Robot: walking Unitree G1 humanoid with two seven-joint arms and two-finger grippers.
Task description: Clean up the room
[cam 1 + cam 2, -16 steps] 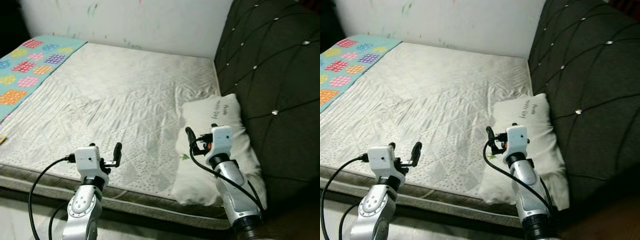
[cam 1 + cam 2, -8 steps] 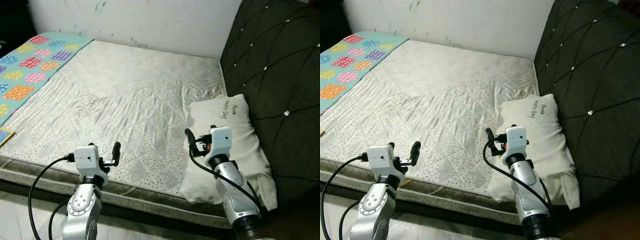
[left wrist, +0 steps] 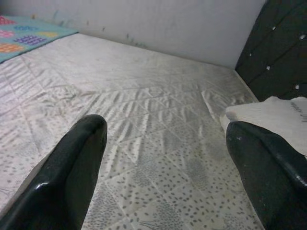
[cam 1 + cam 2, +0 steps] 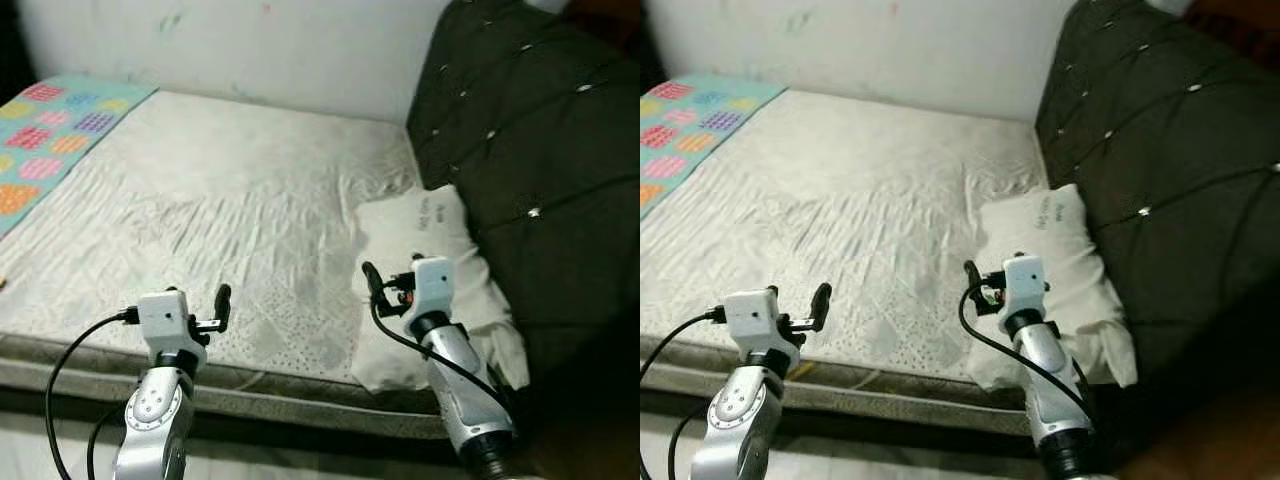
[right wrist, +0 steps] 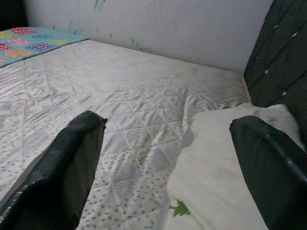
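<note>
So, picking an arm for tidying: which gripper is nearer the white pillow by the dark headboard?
Right. The right gripper hovers at the white pillow's near edge; the left gripper is well off to its left, over the quilted mattress.

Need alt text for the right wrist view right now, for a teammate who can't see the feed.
The right gripper, fingers spread wide open, hovers over the edge of a white pillow lying on a bare quilted mattress. A dark tufted headboard rises beside the pillow, and a colourful patterned blanket lies at the mattress's far end.

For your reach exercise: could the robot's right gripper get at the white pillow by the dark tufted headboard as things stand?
Probably yes. The right gripper hovers open just above the white pillow, nothing lying between them; the dark tufted headboard stands behind, out of its way.
</note>
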